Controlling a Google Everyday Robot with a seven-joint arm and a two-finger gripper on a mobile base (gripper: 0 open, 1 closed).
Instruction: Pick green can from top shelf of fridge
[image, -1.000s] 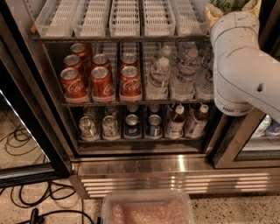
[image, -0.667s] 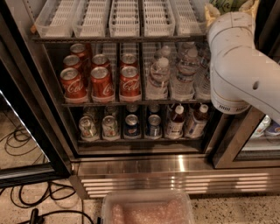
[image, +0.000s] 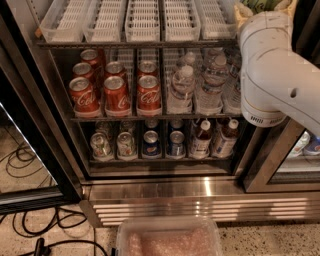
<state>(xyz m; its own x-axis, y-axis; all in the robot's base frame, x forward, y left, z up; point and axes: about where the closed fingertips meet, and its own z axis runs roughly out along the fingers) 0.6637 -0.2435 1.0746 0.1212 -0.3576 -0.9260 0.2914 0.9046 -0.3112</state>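
**Green can and hand together at far top right corner**

Green can (image: 260, 4) at the right end of the top shelf (image: 135, 44), cut by the upper edge of view. Only a sliver of green visible. Long axis judged upright, not confirmable.

Hand (image: 266, 9) at the same spot, right against the can, mostly hidden by the white arm (image: 272, 70) and the edge of view. Cannot tell whether wide, narrow or already holding. No gap readable between hand and can, so no offset to either side noted.

Single arm only. Comes in from near right, climbs across the right side of the fridge (image: 200, 187), masks some of the water bottles (image: 181, 87).

Edges and room:
- Left of can: row of clear ribbed lane trays (image: 142, 22), the nearest just beside it.
- Right of can: fridge wall and dark door frame (image: 270, 170) lower down; little room judged on that side.
- Below: dark shelf lip, then water bottles and red cola cans (image: 116, 92) one level down, well apart from the hand.
- Near side: open doorway, nothing in the way.

Judgement: coming move turns on a straight draw toward the near side, over the shelf lip, can kept upright. Free room near and slightly left, none right. Likely snags: the adjoining tray wall, and the arm's bulk against the right frame.
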